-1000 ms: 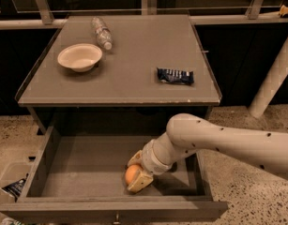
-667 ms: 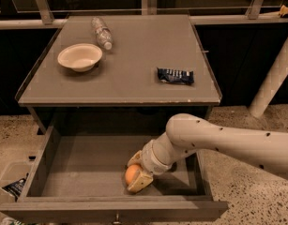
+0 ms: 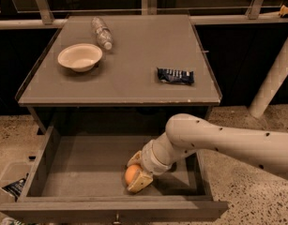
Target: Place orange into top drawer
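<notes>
The orange (image 3: 131,174) is a small round fruit low inside the open top drawer (image 3: 78,165), near its front wall and right of the middle. My gripper (image 3: 134,173) reaches down into the drawer from the right, and its cream fingers (image 3: 140,183) sit on either side of the orange, opening around it. The orange is at or just above the drawer's flat bottom; I cannot tell whether it rests on it. The drawer is pulled fully out, with a small knob (image 3: 117,216) on its front panel.
On the cabinet top (image 3: 134,69) above stand a cream-white bowl (image 3: 79,56), a lying plastic bottle (image 3: 102,32) and a dark blue snack packet (image 3: 175,75). A white slanted post (image 3: 275,78) stands at the right. A wrapper (image 3: 13,188) lies on the floor at the left.
</notes>
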You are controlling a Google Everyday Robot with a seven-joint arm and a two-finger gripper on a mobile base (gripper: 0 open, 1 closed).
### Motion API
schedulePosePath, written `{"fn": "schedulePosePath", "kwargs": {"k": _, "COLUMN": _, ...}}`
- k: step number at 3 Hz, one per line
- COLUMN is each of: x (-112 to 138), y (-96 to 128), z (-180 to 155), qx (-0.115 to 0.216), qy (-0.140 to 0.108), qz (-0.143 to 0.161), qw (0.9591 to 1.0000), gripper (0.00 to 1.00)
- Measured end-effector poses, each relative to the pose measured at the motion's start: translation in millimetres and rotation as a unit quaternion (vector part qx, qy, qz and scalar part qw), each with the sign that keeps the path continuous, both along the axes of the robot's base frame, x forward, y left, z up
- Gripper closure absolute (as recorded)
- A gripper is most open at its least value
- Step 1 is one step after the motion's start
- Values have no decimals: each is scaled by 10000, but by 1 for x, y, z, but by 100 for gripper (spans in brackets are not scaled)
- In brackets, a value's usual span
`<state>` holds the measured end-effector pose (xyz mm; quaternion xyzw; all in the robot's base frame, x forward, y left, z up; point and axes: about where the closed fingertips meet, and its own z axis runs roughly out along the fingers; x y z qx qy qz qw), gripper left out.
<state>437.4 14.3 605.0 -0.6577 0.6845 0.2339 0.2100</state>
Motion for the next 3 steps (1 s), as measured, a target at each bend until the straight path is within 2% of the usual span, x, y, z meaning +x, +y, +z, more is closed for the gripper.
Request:
{"fn": "schedulePosePath", "kwargs": {"k": 1, "x": 0, "y": 0, "z": 0, "qx": 0, "qy": 0, "qz": 0, "qw": 10000, "gripper": 12}}
{"fn": "schedulePosePath", "kwargs": {"k": 2, "x": 0, "y": 0, "z": 0, "qx": 0, "qy": 0, "qz": 1, "qw": 10000, "gripper": 0}}
{"fn": "schedulePosePath", "kwargs": {"k": 3, "x": 0, "y": 0, "z": 0, "qx": 0, "qy": 0, "qz": 1, "qw": 10000, "gripper": 0}}
